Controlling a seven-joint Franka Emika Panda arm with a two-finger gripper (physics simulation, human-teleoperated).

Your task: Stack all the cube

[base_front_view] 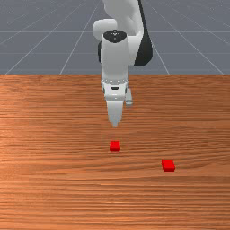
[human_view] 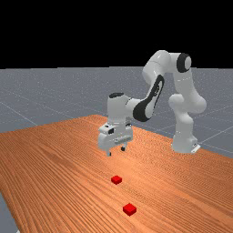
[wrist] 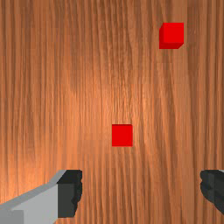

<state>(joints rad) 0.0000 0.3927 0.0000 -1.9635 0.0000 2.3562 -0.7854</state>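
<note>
The orange-brown table (base_front_view: 45, 188) spread out ahead of a grey floor (base_front_view: 36, 40). In the front view, my claw (base_front_view: 115, 124) hung high and toward the far side. The first cube (base_front_view: 115, 146) sat nearer the camera, almost in line with it; the second cube (base_front_view: 168, 165) lay nearer still, to the front view's right, well apart from the first. Both were red, and nothing was stacked.

In the far view, the claw was over bare wood, with the first cube below and nearer the camera. The second lay nearer again, slightly to the far view's right. Going straight down there, I judged, would have missed both.

In the wrist view, the fingers (wrist: 70, 192) stood wide apart with nothing between them: the claw was open and empty. The first cube lay ahead of the gap, seemingly off its middle. Lowered without centring, one finger could have come down on its top or shoved it aside. Later, a grip taken off-centre could have tilted the cube, and letting go over the second cube's edge could have toppled the stack.
</note>
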